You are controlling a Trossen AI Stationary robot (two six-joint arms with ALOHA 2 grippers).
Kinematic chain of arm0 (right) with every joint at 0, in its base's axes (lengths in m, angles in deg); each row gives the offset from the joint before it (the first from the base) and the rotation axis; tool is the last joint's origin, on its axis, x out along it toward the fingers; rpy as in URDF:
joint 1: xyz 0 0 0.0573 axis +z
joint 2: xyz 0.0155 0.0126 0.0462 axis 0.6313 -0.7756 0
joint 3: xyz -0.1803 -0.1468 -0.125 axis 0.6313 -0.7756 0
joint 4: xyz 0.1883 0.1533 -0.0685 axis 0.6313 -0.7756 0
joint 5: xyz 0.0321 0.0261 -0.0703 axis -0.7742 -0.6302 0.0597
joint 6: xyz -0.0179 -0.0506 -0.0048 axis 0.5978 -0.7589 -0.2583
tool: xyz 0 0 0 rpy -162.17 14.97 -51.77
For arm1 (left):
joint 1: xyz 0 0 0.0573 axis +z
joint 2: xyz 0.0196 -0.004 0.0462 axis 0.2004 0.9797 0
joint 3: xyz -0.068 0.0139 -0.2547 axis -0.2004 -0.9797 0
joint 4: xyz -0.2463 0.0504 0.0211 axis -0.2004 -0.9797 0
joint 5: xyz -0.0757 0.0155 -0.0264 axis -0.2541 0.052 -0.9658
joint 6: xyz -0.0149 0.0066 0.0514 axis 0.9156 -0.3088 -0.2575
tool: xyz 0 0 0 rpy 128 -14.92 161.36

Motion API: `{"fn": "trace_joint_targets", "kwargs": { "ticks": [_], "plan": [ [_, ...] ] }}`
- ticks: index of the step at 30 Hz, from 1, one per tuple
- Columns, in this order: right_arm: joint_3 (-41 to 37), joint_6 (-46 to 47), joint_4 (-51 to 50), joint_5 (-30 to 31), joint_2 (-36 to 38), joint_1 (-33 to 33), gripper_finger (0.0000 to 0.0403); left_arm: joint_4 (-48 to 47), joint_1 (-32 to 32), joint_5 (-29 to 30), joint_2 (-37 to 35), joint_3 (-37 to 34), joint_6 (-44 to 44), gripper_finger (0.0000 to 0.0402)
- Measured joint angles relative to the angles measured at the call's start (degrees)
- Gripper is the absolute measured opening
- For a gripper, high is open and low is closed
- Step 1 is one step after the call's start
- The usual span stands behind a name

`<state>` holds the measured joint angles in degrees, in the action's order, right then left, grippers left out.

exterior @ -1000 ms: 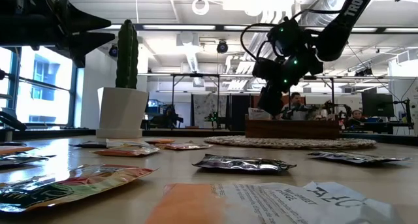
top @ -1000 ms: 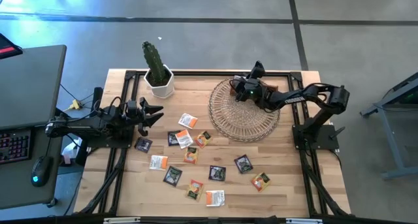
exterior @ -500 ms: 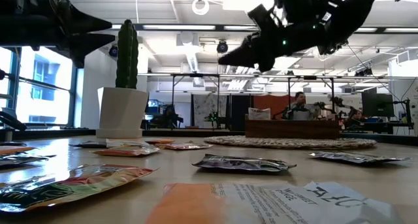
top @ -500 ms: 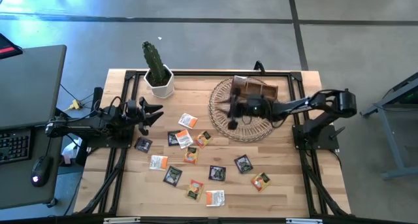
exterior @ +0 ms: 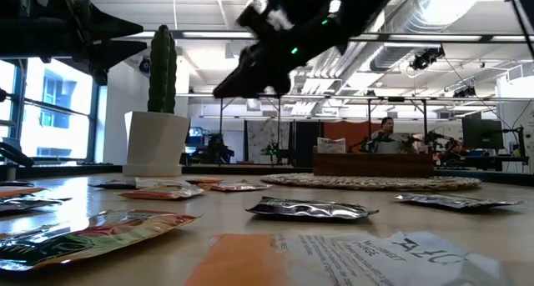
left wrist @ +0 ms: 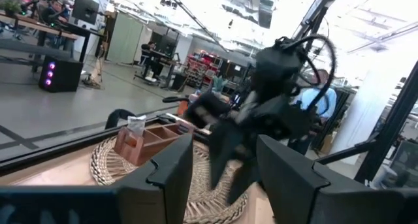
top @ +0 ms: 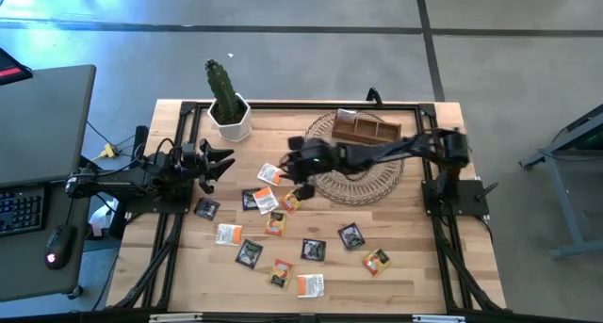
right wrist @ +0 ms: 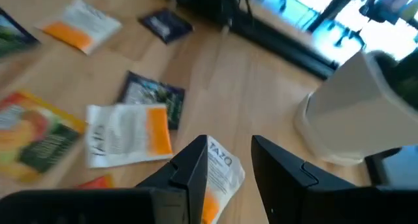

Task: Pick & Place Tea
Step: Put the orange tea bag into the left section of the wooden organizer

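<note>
The right gripper (top: 303,166) is held above the table (top: 415,266), just past the rim of the wicker mat (top: 377,186), with its fingers (right wrist: 189,165) parted and nothing between them. Directly ahead of it, in the right wrist view, an orange-and-white sachet (right wrist: 219,178) lies flat, with another orange-and-white sachet (right wrist: 127,144) and a dark sachet (right wrist: 151,93) just beside. The rest of the tea (top: 283,234) is scattered flat across the middle of the table, except for one sachet already in the wooden box (top: 369,128) on the mat.

The step in hand is judged to be an approach for a pick. It would be done well if 1 sachet were singled out, the fingers centred over an edge clear of its neighbours, and the descent made straight down, since thin packets are easily pushed aside.

The left gripper (top: 224,163) is parked near the cactus pot (top: 229,119), fingers apart and empty.
</note>
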<state>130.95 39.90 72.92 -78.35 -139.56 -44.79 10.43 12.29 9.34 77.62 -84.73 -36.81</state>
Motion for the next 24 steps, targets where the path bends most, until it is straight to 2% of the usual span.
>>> {"fn": "trace_joint_targets", "kwargs": {
  "ticks": [6,13,18,24],
  "plan": [
    [8.9,0.0,-1.4,-0.2,-11.4,-2.4,0.0115,0.0,0.0,0.1,0.0,0.0,-0.2,0.0168],
    [19.0,2.7,-5.3,-4.0,-19.9,-5.1,0.0115,0.0,0.0,0.0,0.0,0.0,-1.7,0.0168],
    [23.4,4.2,-8.9,-3.7,-23.6,-5.8,0.0115,-0.1,0.0,0.0,0.0,0.0,-1.7,0.0168],
    [23.4,3.5,-8.9,-2.9,-25.3,-6.5,0.0115,-0.2,0.0,-0.1,0.0,0.0,-1.7,0.0168]
  ]
}}
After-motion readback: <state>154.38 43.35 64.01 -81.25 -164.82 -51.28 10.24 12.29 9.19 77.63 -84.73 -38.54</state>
